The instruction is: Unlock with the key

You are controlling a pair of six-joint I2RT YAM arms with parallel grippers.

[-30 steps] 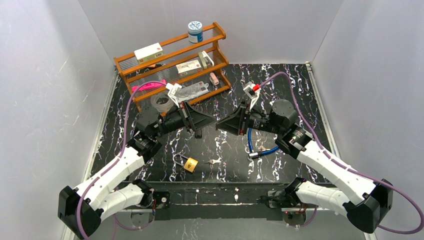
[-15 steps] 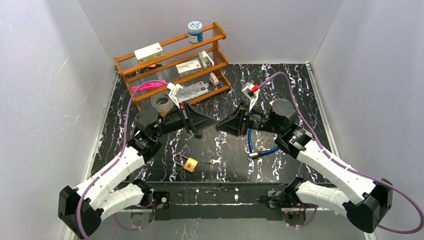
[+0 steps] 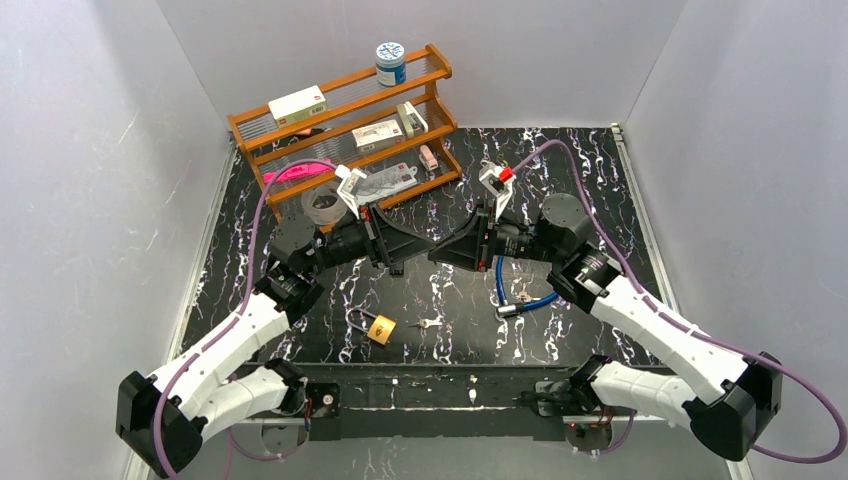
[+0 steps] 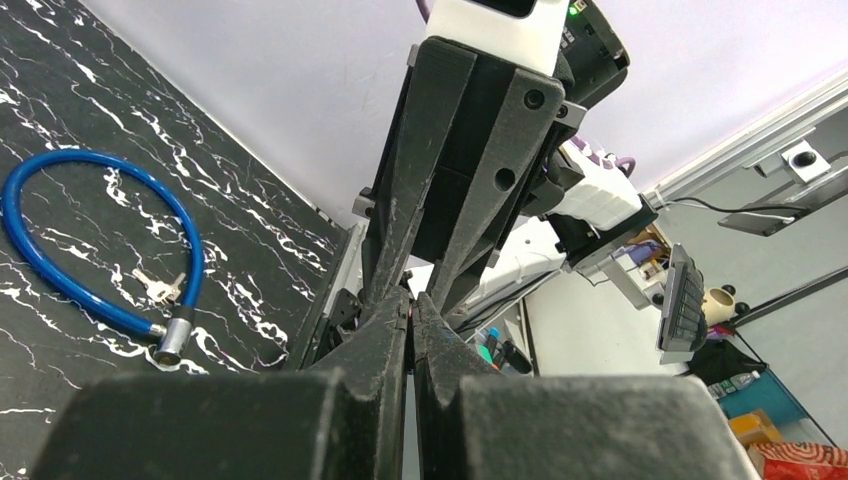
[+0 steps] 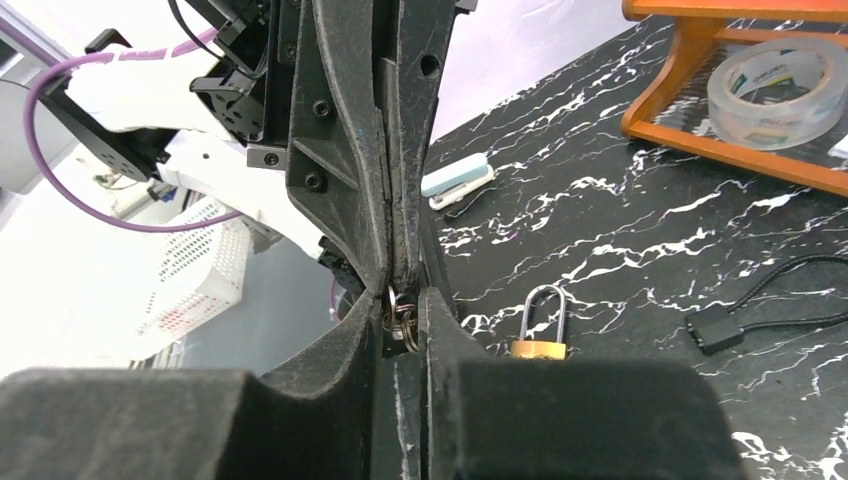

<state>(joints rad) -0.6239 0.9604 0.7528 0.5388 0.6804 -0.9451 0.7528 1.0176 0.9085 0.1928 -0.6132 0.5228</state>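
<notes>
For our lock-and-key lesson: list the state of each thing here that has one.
left gripper: jaws shut.
right gripper: jaws narrowed round the key ring; grip unclear.
brass padlock: shackle shut, lying flat.
blue cable lock: looped, lying loose.

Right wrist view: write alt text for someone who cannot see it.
Two black end effectors meet tip to tip: the right end effector at the bottom, a small metal ring between its fingertips, the left end effector above it. Behind, a brass padlock lies on the black marbled table.
</notes>
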